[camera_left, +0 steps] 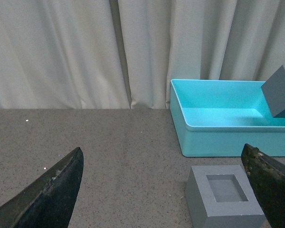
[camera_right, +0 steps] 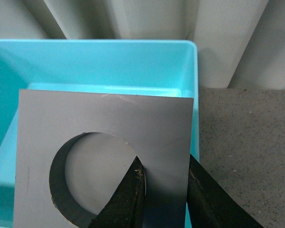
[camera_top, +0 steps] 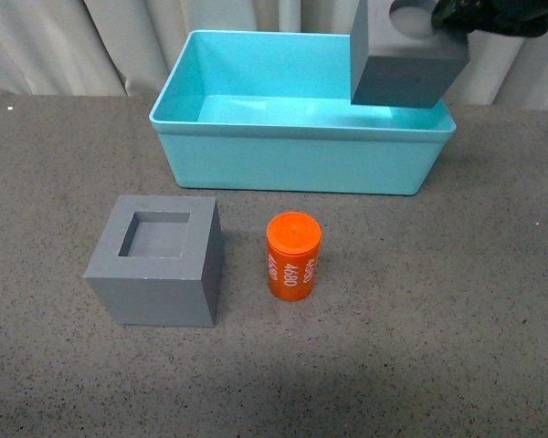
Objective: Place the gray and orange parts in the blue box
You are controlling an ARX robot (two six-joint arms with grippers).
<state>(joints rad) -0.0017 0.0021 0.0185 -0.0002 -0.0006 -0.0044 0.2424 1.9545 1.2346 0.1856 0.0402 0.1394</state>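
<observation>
The blue box (camera_top: 292, 160) stands at the back of the table. My right gripper (camera_right: 164, 173) is shut on the wall of the gray cube with the round recess (camera_top: 404, 66), one finger inside the recess, and holds it in the air over the box's right end. In the right wrist view that cube (camera_right: 104, 118) hangs over the box (camera_right: 85, 61). The gray cube with the square recess (camera_top: 157, 263) sits on the table in front of the box. The orange cylinder (camera_top: 293, 256) marked "4680" stands upright to its right. My left gripper (camera_left: 166, 190) is open, well above the table, with the square-recess cube (camera_left: 225, 197) near its right finger.
The table (camera_top: 438, 347) is dark speckled gray. Pale curtains (camera_left: 85, 52) hang behind it. The blue box also shows in the left wrist view (camera_left: 228, 128), with the lifted cube (camera_left: 280, 92) above it.
</observation>
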